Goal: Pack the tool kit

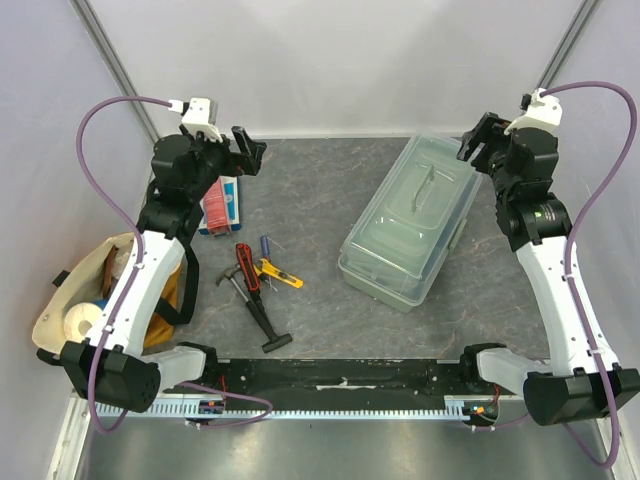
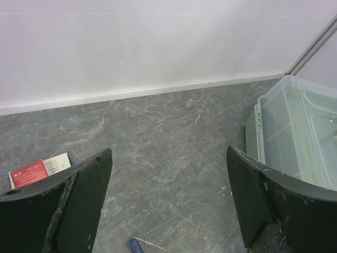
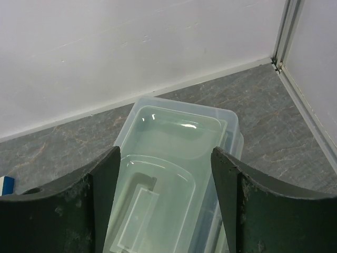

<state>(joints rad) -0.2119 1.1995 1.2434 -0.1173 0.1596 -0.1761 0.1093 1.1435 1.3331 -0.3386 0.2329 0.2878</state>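
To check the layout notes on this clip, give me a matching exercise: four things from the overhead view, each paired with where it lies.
Things:
1. toolbox
2. hammer
3. yellow knife
4. cloth bag

Places:
a. just right of the red-black cutter
b. far left of the overhead view
c. right of centre, lid on
d. the loose tool reaching lowest in the overhead view

Pairs: 1-c, 2-d, 3-a, 4-b
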